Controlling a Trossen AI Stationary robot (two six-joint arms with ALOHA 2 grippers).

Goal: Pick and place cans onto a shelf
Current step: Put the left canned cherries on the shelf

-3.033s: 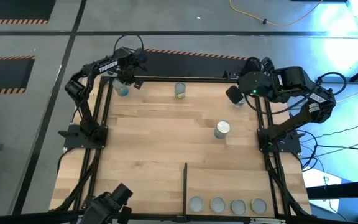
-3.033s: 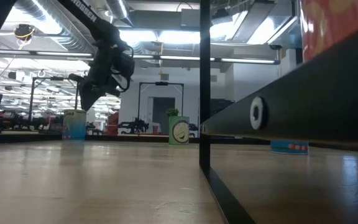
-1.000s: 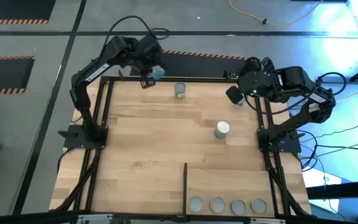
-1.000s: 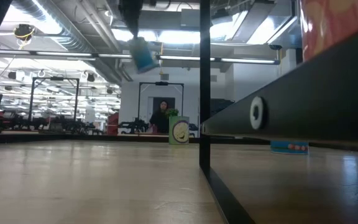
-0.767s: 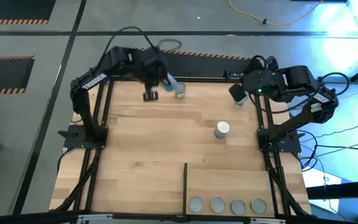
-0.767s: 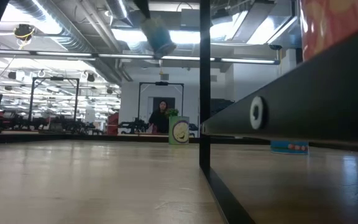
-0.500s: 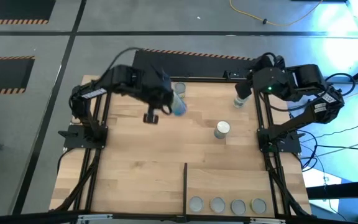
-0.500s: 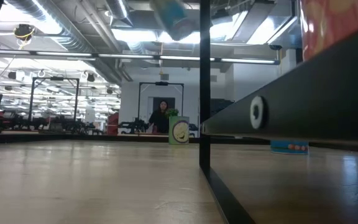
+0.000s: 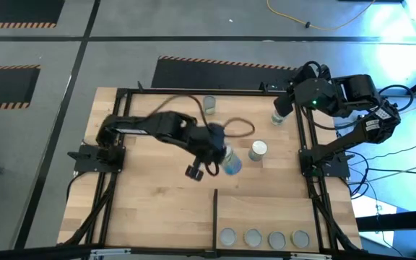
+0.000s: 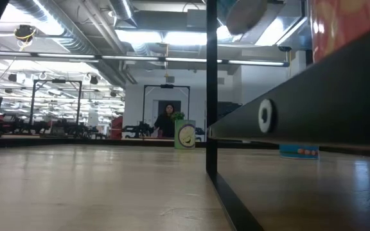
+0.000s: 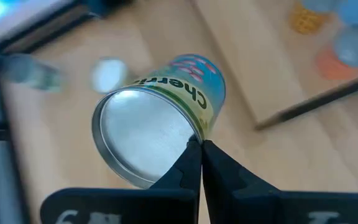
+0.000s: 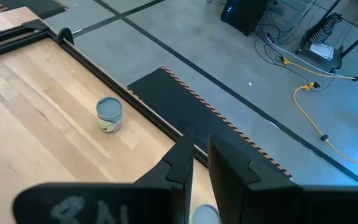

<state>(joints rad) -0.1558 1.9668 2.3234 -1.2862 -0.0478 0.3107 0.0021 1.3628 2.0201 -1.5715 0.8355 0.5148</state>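
Note:
My left gripper (image 9: pixel 221 157) hangs over the middle of the table, shut on a can (image 11: pixel 160 134) with a blue and yellow label and a silver end; the same can (image 9: pixel 231 163) shows high up in the low view (image 10: pixel 246 14). My right gripper (image 12: pixel 199 154) waits above the table's far right corner with a narrow gap between its fingers and nothing in it, over a can (image 9: pixel 277 118) that stands there. A white-topped can (image 9: pixel 258 149) and a far can (image 9: pixel 209 105) stand on their bases. Several cans (image 9: pixel 252 237) stand in a row on the shelf (image 9: pixel 266 209). My left gripper pinches the rim (image 11: pixel 190 132) of the can's silver end between its two fingertips (image 11: pixel 211 163). The fingers slant downward, coming from the table's left. The can is lifted clear of the table and tilted, its silver end toward the wrist and its labelled side pointing away.
A thin black divider bar (image 9: pixel 215 215) edges the shelf on its left. A black frame (image 9: pixel 193 91) runs round the tabletop. Bare wood lies left of the bar (image 9: pixel 150 202). A person (image 10: pixel 166 122) stands far off in the room.
My left gripper has swung from the table's far edge toward the middle, going right and nearer, and has rolled as it went. It keeps hold of the can, which stays clear of the table and now tilts with its silver end toward the wrist.

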